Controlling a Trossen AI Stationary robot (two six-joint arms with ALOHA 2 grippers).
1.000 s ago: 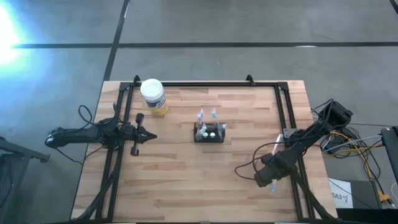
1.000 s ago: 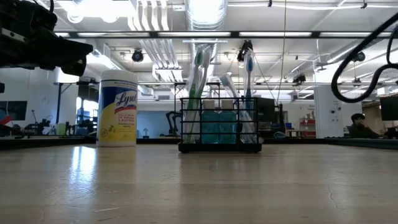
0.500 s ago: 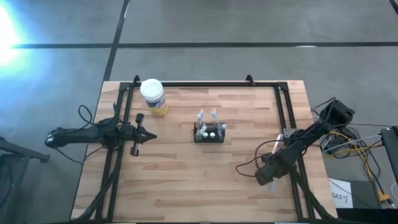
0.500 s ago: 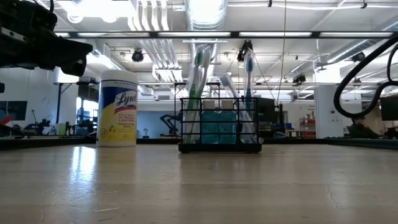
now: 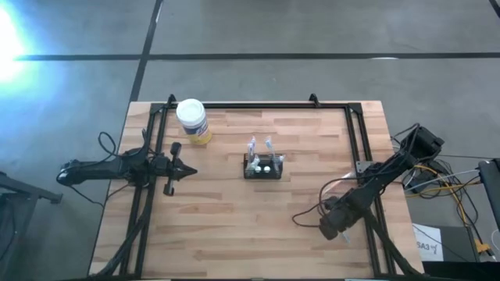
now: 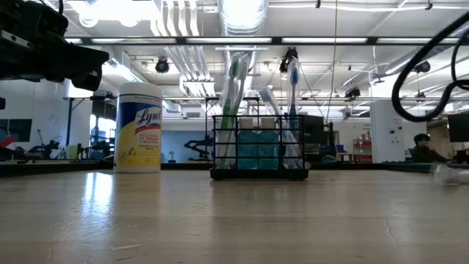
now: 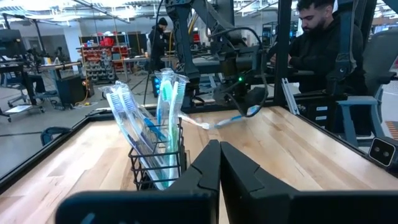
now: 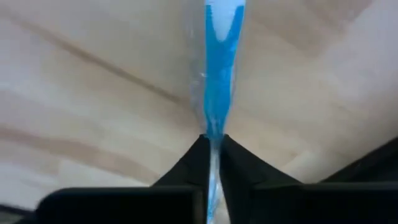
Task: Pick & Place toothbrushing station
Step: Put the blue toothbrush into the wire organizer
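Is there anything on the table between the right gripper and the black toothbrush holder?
Nothing visible: bare wood lies between the right gripper, shut on a blue toothbrush, and the toothbrush holder.

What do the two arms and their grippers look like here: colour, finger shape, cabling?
Both arms are dark, slim and jointed. The left gripper ends in two black wedge-shaped fingers tapering to a point. The right gripper has the same black tapered fingers. A black cable loops loosely beside the right arm; another curls by the left arm.

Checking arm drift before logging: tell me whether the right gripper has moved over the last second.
Yes. In the high view the right gripper has slid slightly toward the table's near edge.
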